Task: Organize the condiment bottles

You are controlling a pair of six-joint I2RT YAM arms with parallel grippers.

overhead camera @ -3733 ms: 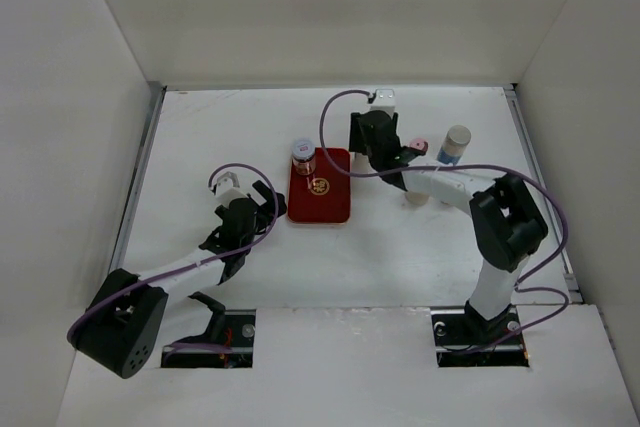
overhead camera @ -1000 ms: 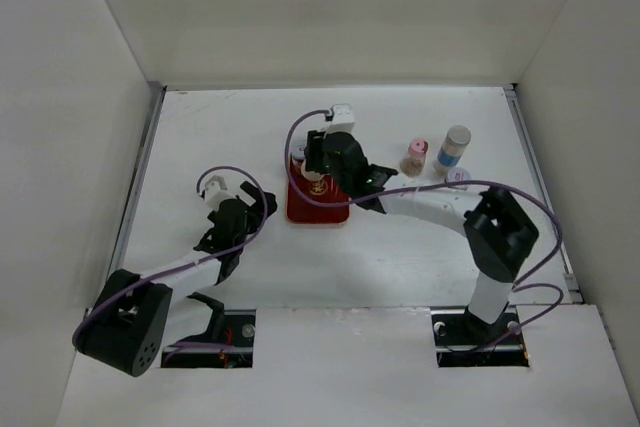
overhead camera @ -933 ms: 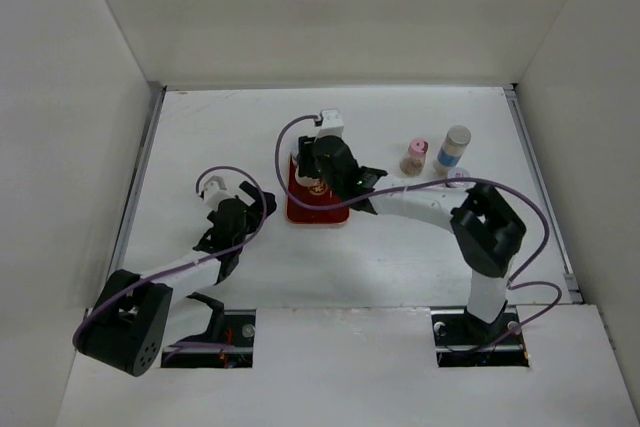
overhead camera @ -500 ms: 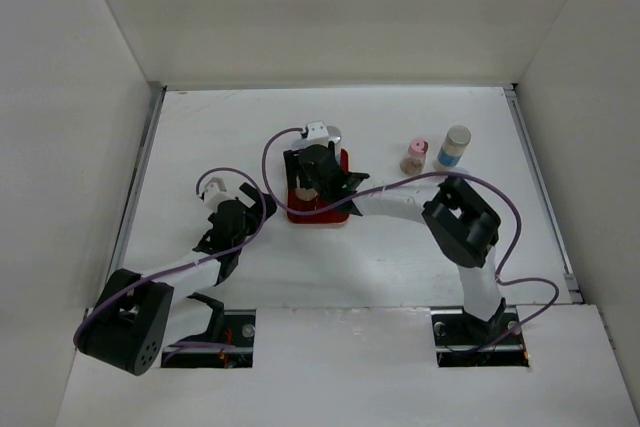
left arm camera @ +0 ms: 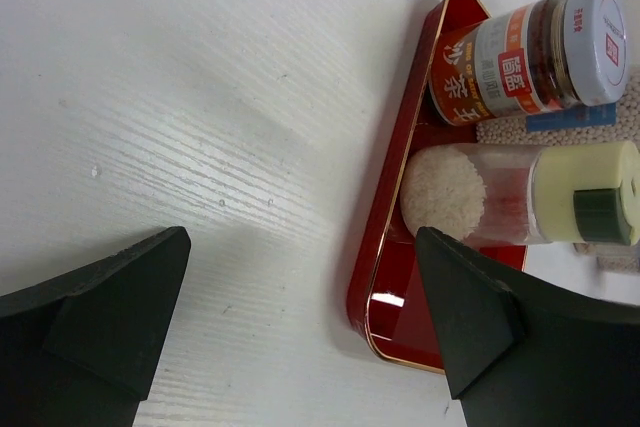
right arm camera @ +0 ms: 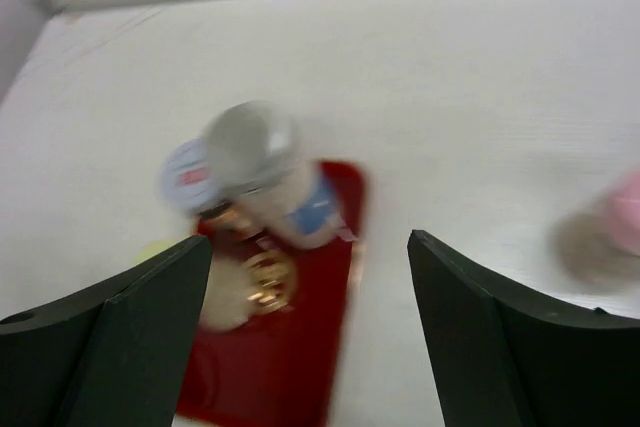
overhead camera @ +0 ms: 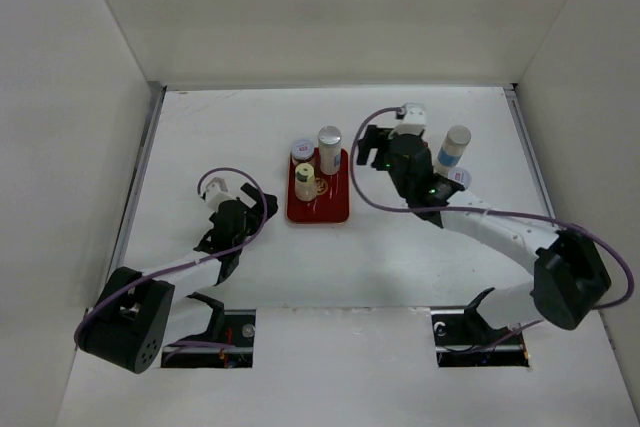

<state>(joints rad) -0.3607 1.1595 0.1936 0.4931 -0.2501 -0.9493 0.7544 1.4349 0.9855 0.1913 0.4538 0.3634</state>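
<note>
Three condiment bottles stand in the red tray point(overhead camera: 330, 209): a silver-capped one point(overhead camera: 329, 148), a lilac-capped jar point(overhead camera: 301, 150) and a yellow-green-capped shaker point(overhead camera: 305, 182). My right gripper point(overhead camera: 366, 150) hangs open just right of the tray with nothing between its fingers; its own view is blurred and shows the silver-capped bottle point(right arm camera: 262, 165) ahead. My left gripper point(overhead camera: 262, 205) is open and empty left of the tray, where its view shows the red-labelled jar point(left arm camera: 520, 57) and the shaker point(left arm camera: 500, 197).
Another silver-capped bottle with a blue label point(overhead camera: 455, 146) stands at the far right, a lilac-capped jar point(overhead camera: 463, 178) just in front of it. A pink blur point(right arm camera: 622, 227) sits at the right wrist view's edge. White walls enclose the table.
My right gripper has opened, left the yellow-green-capped shaker standing on the tray's left side, and pulled back to the right. The left arm has not moved.
</note>
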